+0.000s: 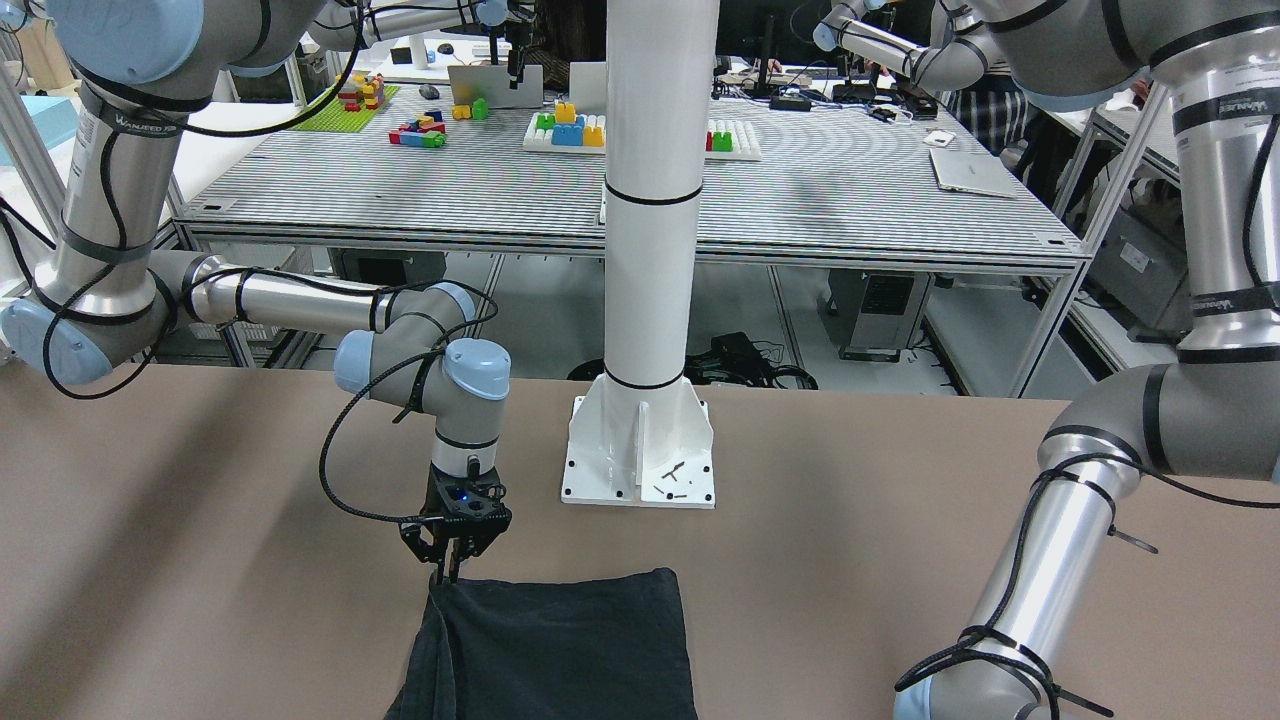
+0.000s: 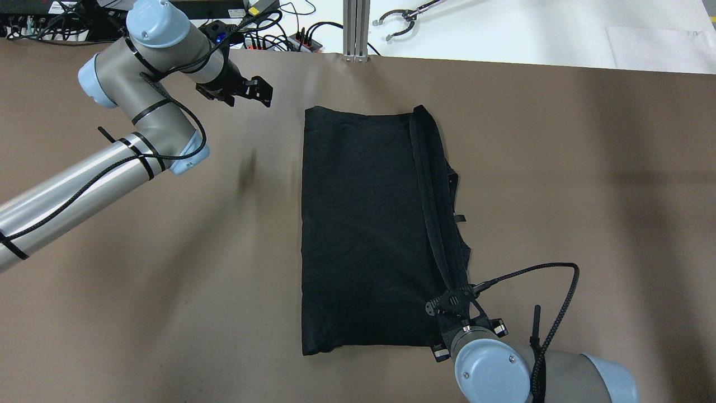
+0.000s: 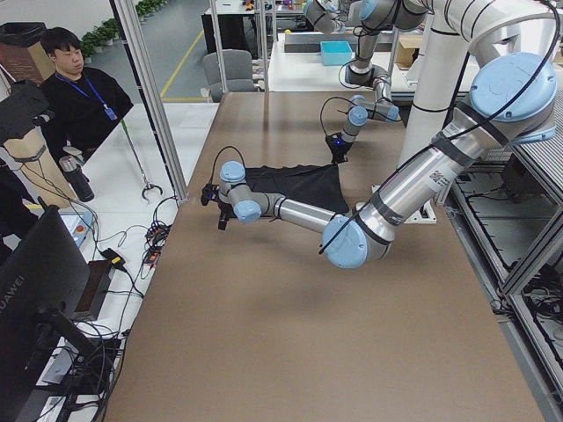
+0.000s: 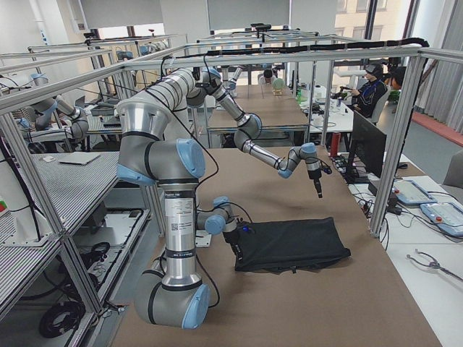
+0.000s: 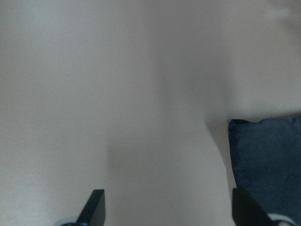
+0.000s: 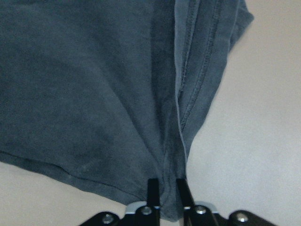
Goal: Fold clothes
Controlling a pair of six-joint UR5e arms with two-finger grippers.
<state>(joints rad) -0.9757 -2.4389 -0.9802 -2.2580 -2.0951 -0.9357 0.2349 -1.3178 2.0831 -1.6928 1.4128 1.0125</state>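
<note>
The monitor (image 3: pixel 37 294) back seemingly reads "HUAWEI".

overhead: parked behind the robot (image 2: pixel 84 182), looks forward and down, fits the whole black garment (image 2: pixel 358 224) and most of the brown table (image 2: pixel 168 268). front-facing: sits across the table, faces the robot, steep downward angle, cuts the garment off at the bottom edge, shares the right gripper (image 1: pixel 455 560) with overhead. side views: far back at opposite table ends, look along it toward each other, catch the garment from either side. left wrist: close above bare table plus a garment corner. right wrist: right up against the cloth.
</note>
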